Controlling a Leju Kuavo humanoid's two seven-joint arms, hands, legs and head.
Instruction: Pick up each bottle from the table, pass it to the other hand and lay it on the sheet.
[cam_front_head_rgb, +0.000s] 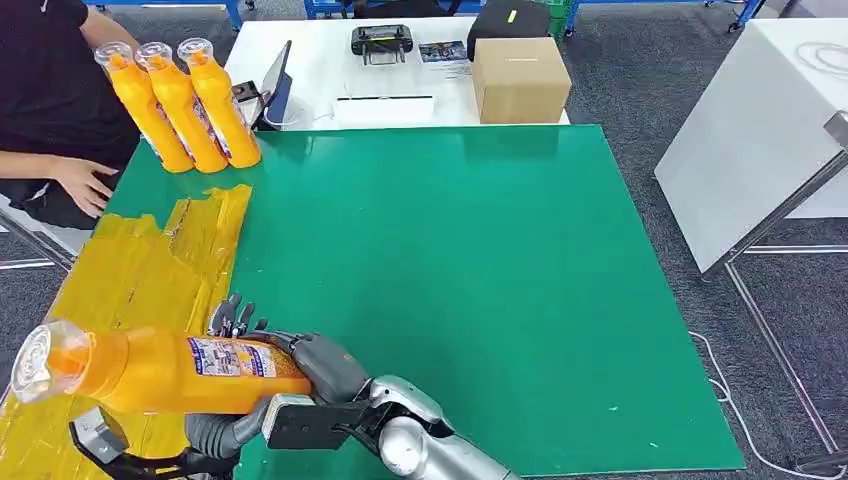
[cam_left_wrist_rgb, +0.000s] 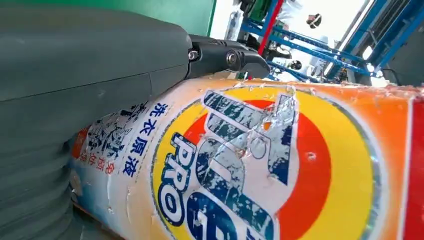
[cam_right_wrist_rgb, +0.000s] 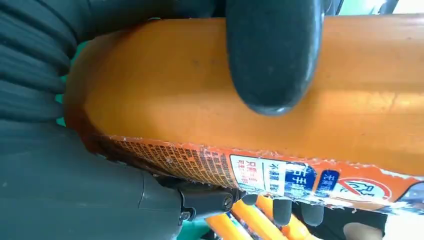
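Low over the yellow sheet (cam_front_head_rgb: 140, 270) we hold an orange bottle (cam_front_head_rgb: 160, 372) on its side, right hand (cam_front_head_rgb: 315, 365) and left hand (cam_front_head_rgb: 215, 432) both clamped around it: mid hand-off. Next, we judge, one hand releases before laying it down.

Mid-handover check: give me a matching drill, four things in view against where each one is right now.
Things:
1. Orange detergent bottle with a clear cap
2. Three upright orange bottles
3. Brown cardboard box
4. Crinkled yellow plastic sheet

Places:
A. On the white table beyond the green mat
B. Spread along the mat's left side
C. Lying sideways, gripped by the right hand
D. Standing at the mat's far left corner

Pairs: 1-C, 2-D, 3-A, 4-B
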